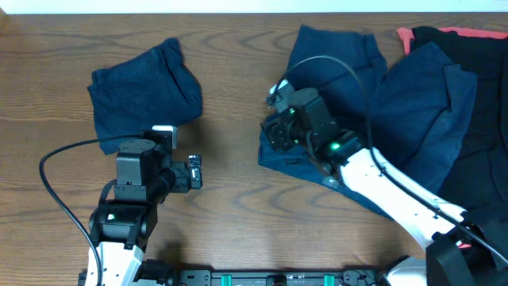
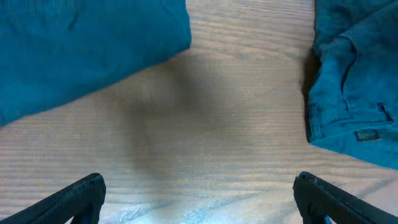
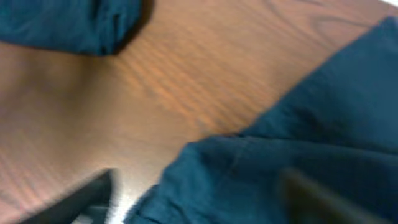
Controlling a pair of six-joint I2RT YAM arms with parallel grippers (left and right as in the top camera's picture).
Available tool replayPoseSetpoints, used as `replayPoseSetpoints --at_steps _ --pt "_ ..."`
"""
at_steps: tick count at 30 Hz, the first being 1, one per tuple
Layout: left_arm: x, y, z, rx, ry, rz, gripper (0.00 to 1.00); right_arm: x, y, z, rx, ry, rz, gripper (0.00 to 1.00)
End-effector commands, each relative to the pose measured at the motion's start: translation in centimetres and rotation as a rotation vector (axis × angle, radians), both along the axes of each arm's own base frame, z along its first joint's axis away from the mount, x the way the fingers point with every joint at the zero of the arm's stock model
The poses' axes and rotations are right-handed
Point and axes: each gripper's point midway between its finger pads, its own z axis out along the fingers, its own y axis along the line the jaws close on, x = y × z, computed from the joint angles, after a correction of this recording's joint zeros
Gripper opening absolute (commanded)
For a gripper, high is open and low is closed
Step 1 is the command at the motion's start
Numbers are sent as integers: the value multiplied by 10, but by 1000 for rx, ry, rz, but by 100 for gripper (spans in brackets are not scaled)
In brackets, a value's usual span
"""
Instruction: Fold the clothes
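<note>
Overhead view, and nearest us at 7 o'clock the left end effector (image 1: 193, 173) hangs over bare desk (image 1: 230, 95). Its wrist camera shows the fingers (image 2: 78, 196) spread wide with nothing between them, so it is released and idle.

Moving in to 1 o'clock of centre, the right end effector (image 1: 271, 133) sits low over the near edge of the unfolded shorts (image 1: 333, 59). The right wrist picture is blurred. We make out two dark fingers (image 3: 84, 199) set well apart with navy cloth lying under and between them, so we read it as released, hovering at the hem and not clamped on it.

Further out at 10 o'clock, the folded shorts (image 1: 143, 89) lie as a compact bundle, touching neither arm. We judge that pair done, if a little loosely.

Out at 2 o'clock, the legs of the unfolded shorts lie spread, and past them a black garment (image 1: 468, 48) with a red edge runs off the frame.

So one pair looks finished and one is laid out and unfolded. By our reckoning most of the job is ahead.
</note>
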Motion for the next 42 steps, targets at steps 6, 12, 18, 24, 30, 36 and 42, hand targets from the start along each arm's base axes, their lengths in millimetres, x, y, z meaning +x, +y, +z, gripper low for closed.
replayPoseSetpoints --at_steps 6,12,18,24,30,36,42 --pt "9 -26 22 -134 -56 -79 98 16 -87 47 -1 -39 -206 99" --pt "13 -46 8 -288 50 -74 98 4 -135 39 -43 50 -307 99" --pt "20 -68 -18 -450 210 -66 98 -1 -166 28 -82 110 -387 99" --pt "42 -86 -41 -544 272 -44 98 -3 -179 24 -61 144 -451 99" --pt "51 -120 -62 -555 302 -109 98 -6 -179 22 -68 158 -451 99" --pt "54 -150 -82 -584 340 -133 98 -8 -180 20 -72 170 -451 99" --pt "58 -171 -100 -599 350 -154 98 -11 -180 18 -79 183 -450 99"
